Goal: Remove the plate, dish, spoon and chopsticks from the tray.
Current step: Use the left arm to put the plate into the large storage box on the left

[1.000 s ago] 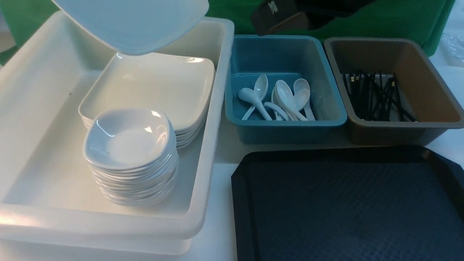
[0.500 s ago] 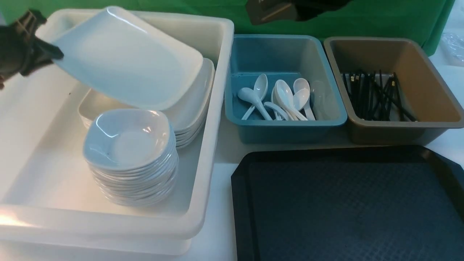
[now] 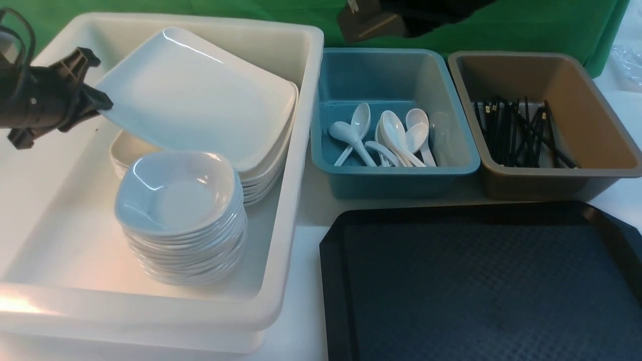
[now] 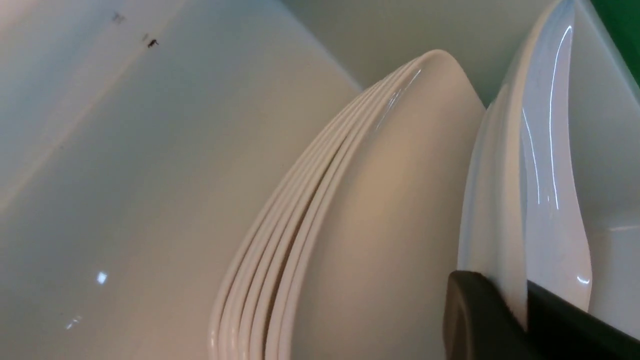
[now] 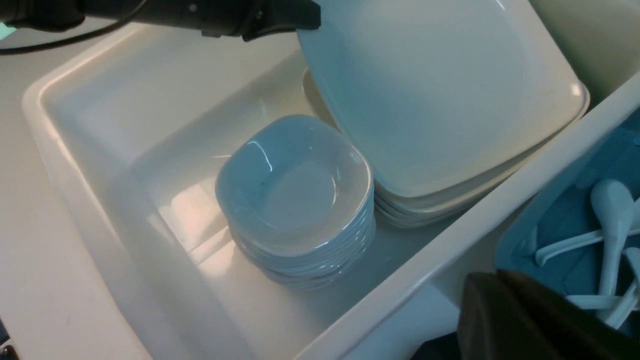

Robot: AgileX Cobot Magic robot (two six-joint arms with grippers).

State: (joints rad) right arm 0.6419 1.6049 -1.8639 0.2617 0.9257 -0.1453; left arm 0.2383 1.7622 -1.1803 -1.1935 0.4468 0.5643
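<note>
Left gripper [image 3: 108, 104]: clamped on plate [image 3: 200, 95]. Plate extends tilted from its fingertips, far edge over the plate stack [image 3: 263, 185]; bowls [image 3: 175, 195] stand near the gripper. Right gripper [image 5: 492, 305]: fingers together.

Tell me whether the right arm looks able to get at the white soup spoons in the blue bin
Probably yes: the right gripper holds nothing and sits just beyond the blue bin, whose top is open, with nothing seen covering the soup spoons.
</note>
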